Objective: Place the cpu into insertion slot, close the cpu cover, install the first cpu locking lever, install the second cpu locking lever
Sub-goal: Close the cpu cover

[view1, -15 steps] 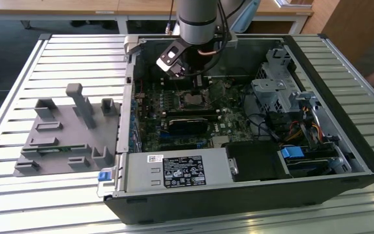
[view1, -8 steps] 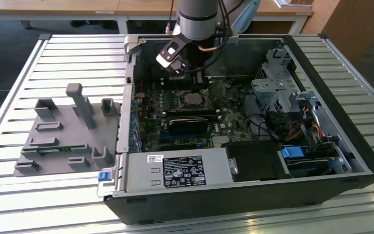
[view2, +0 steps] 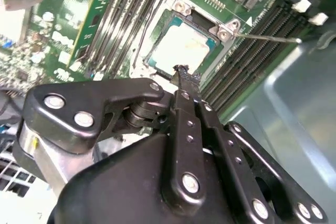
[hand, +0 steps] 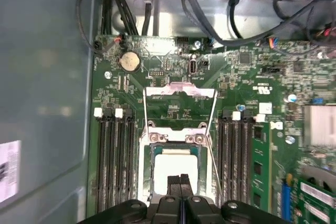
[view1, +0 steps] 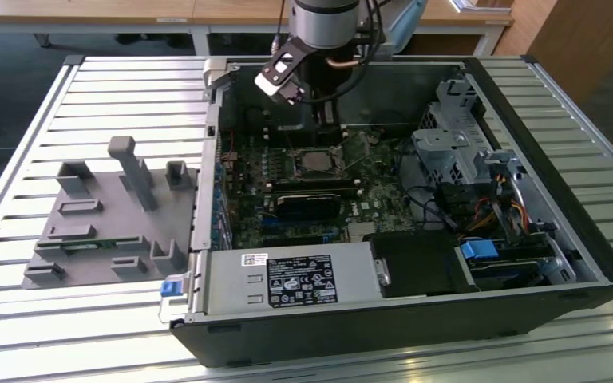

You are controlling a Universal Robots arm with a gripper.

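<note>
Exterior view takes in the open computer case (view1: 392,335) with its green motherboard (view1: 376,187) and the arm reaching down into it. In the first wrist view the gripper (hand: 180,182) hovers over the socket, fingers pressed together and grasping nothing. The cpu cover (hand: 178,91) stands swung open, off the chip. The cpu (hand: 176,162) lies seated inside the insertion slot (hand: 149,177). Placing looks done, so I judge the cover step is in hand; closing it calls for pushing the frame's free edge down over the chip.
</note>
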